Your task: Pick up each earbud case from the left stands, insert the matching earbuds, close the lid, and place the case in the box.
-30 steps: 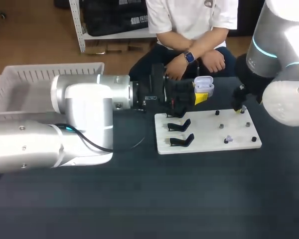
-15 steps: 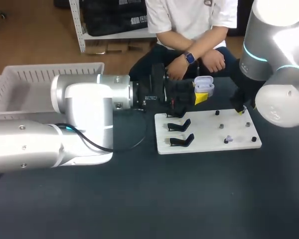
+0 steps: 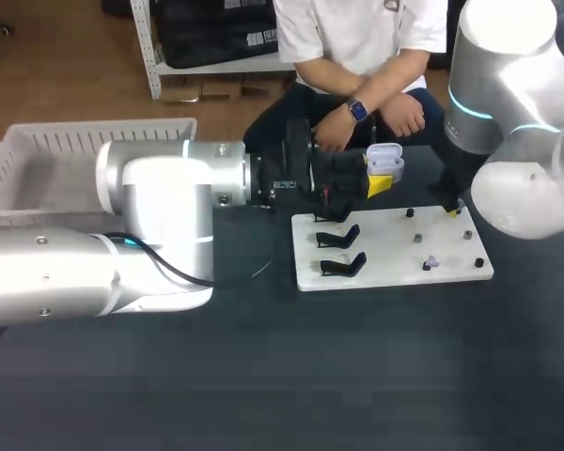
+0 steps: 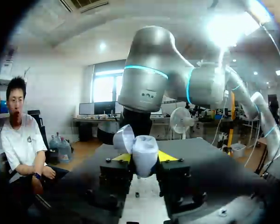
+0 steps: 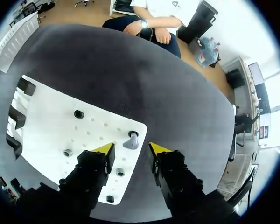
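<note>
Worktop (image 3: 263,376) of dark matte material carries a flat white rectangular board (image 3: 392,274). Black curved plastic stands (image 3: 342,267) sit at the board's left end and small black pegs (image 3: 410,213) are scattered over its right half. Off at the far left stands a white slatted plastic box (image 3: 38,150).

The left claw (image 3: 380,184) (on the thick silver arm lying in from the left) grips a pale lavender, rounded plastic earbud case (image 3: 384,162), with a yellow tip pressed to each of its sides. The case is raised clear of the worktop near the board's far edge, away from the stands, and its lid is open and tipped back. The left wrist view shows it upright between the fingers, the opening upward (what lies inside cannot be made out).

The right claw (image 5: 130,150) hangs low over the board's far right corner, its jaws parted to a moderate gap. Between the yellow tips, touching neither, a small pale grey earbud (image 5: 130,141) sits on a black peg at that corner. In the head view the bulky silver right arm comes in from the right and hides most of this claw. A second small pale earbud (image 3: 431,263) rests on the board nearer its front edge, well apart from both claws.
</note>
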Action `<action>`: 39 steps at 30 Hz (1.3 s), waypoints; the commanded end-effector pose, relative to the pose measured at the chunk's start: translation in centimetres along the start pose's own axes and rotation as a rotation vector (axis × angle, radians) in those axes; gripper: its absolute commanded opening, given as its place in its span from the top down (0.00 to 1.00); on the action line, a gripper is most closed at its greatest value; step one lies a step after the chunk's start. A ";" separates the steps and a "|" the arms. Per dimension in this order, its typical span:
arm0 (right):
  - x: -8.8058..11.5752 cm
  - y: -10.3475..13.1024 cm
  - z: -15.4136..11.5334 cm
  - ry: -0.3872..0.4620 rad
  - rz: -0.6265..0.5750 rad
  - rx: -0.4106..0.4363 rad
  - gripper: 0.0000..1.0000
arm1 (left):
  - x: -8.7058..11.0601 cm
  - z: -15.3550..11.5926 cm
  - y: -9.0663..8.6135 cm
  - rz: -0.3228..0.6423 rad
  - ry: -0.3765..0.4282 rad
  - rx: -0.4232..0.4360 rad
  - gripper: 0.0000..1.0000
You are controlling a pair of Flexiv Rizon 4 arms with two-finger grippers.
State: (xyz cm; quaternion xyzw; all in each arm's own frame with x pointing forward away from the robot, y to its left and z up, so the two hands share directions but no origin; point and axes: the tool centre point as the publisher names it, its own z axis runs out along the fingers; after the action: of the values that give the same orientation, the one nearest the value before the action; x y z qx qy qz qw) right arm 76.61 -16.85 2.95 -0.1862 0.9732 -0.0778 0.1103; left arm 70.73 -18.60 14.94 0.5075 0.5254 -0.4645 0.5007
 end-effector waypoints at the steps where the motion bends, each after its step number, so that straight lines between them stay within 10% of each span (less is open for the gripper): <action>1: -0.3 0.1 0.2 0.008 0.002 0.003 0.58 | 0.1 0.0 -0.2 0.004 -0.007 -0.007 1.00; 39: -0.6 0.0 0.8 0.029 0.031 0.006 0.73 | 0.1 0.0 -0.2 0.004 -0.007 -0.007 1.00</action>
State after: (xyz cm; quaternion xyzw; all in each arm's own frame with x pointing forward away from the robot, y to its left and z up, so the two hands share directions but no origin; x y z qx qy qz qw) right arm 77.16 -16.87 2.37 -0.1711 0.9771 -0.0797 0.0986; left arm 70.73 -18.59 14.95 0.5074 0.5254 -0.4645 0.5007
